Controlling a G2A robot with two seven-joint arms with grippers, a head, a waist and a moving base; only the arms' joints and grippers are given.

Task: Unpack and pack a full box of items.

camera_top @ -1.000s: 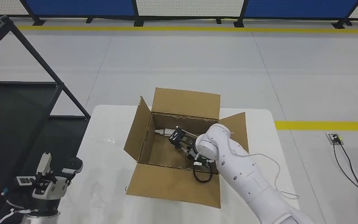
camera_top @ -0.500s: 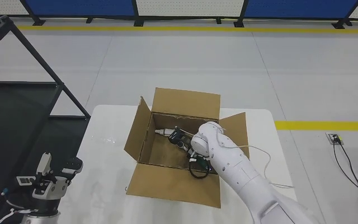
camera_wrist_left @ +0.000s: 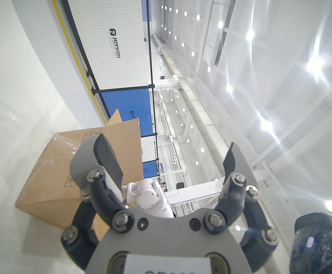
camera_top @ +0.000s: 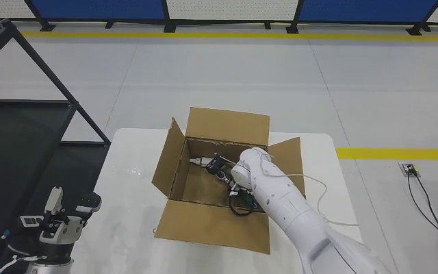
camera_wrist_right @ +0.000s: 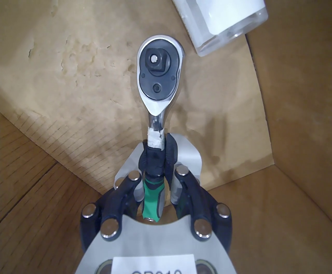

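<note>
About to clamp ratchet [camera_wrist_right: 158, 75] handle in R claw [camera_wrist_right: 157, 148], head protruding.

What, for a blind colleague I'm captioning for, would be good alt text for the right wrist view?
The right gripper is partly open around the green-and-black handle of a ratchet wrench, whose chrome head points away from the camera, inside a cardboard box. A clear container with something white inside lies near one box wall.
</note>
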